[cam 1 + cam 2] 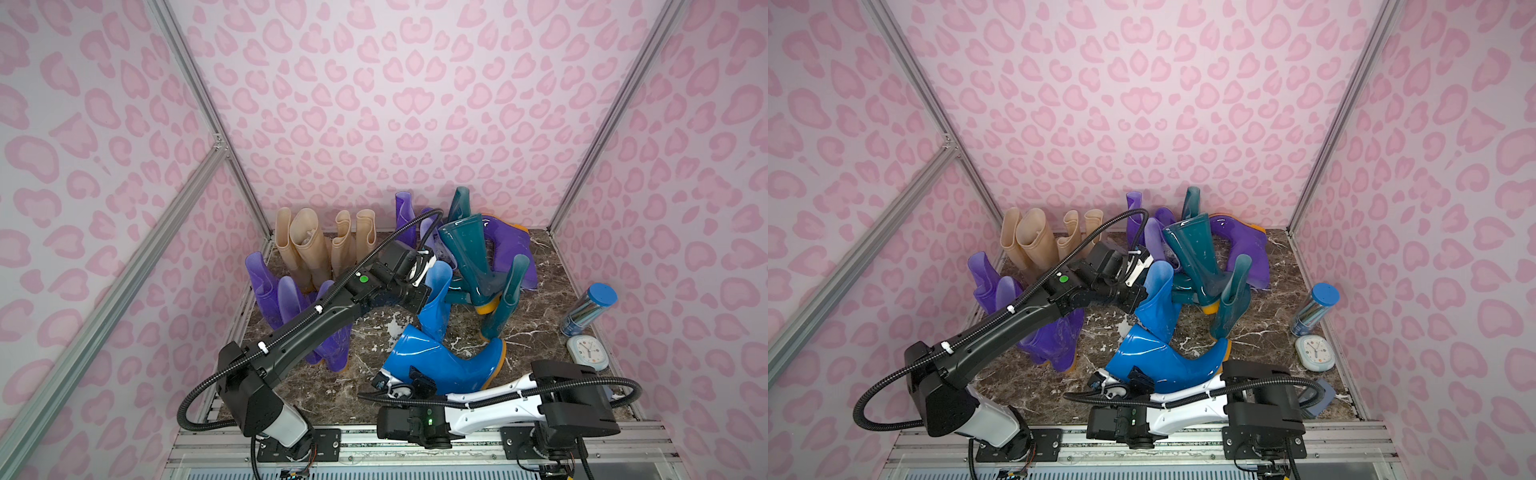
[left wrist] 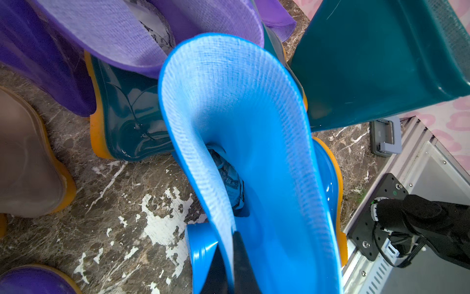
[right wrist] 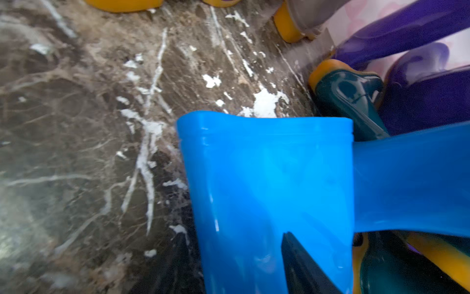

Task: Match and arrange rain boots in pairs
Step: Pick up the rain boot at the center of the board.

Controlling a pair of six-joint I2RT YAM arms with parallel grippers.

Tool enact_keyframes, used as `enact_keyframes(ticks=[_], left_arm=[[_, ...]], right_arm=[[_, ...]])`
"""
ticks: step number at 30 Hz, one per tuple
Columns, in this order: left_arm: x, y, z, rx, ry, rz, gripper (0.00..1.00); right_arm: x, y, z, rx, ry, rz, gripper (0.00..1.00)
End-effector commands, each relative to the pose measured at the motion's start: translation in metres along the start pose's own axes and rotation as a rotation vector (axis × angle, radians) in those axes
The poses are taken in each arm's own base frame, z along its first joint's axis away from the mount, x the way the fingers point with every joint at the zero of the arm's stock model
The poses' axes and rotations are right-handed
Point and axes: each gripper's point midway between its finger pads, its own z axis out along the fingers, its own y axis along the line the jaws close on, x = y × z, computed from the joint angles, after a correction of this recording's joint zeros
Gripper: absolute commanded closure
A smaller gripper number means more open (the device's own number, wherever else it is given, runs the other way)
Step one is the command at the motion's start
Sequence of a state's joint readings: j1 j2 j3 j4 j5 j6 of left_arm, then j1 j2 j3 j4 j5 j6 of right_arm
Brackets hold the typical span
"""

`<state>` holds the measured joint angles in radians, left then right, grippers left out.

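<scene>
A bright blue rain boot (image 1: 436, 307) (image 1: 1158, 307) stands upright mid-table. My left gripper (image 1: 428, 268) (image 2: 229, 241) is shut on its top rim, one finger inside the shaft (image 2: 254, 127) and one outside. A second bright blue boot (image 1: 440, 361) (image 1: 1163, 361) lies in front of it. My right gripper (image 1: 401, 380) (image 3: 234, 234) is closing across that boot's shaft (image 3: 267, 178), a finger on each side. Beige boots (image 1: 316, 245) stand at the back left. Purple boots (image 1: 282, 299) stand at the left, under my left arm. Dark teal boots (image 1: 469, 257) and more purple ones (image 1: 511, 245) are piled at the back right.
A shiny cylinder with a blue cap (image 1: 588, 309) and a small white clock (image 1: 588, 352) sit at the right edge. A grey-blue object (image 1: 1320, 397) lies behind my right arm. Pink patterned walls close in the marble table (image 1: 374, 332).
</scene>
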<state>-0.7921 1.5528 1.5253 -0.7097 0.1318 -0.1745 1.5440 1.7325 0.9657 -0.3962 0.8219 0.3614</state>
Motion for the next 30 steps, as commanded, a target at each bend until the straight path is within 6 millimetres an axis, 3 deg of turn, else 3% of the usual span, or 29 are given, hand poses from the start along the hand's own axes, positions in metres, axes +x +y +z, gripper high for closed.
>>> enact_keyframes(ticks=[1, 3, 4, 14, 21, 30], left_arm=[[-0.014, 0.000, -0.006, 0.001, -0.049, 0.015, 0.98], [-0.015, 0.002, -0.006, -0.003, -0.051, 0.014, 0.98], [-0.014, 0.003, -0.007, -0.006, -0.052, 0.015, 0.98], [-0.027, 0.011, -0.024, -0.034, -0.101, 0.009, 0.98], [-0.032, 0.023, -0.035, -0.070, -0.124, 0.000, 0.98], [-0.026, 0.032, -0.067, -0.132, -0.145, 0.008, 0.98]], right_arm=[[-0.003, -0.020, -0.004, 0.073, -0.038, 0.063, 0.76], [-0.003, -0.024, -0.007, 0.075, -0.043, 0.080, 0.95], [-0.004, -0.027, -0.010, 0.079, -0.048, 0.095, 1.00], [-0.012, -0.063, -0.038, 0.057, -0.118, 0.262, 1.00], [-0.017, -0.112, -0.074, -0.011, -0.230, 0.498, 1.00], [0.000, -0.171, -0.103, -0.081, -0.368, 0.779, 1.00]])
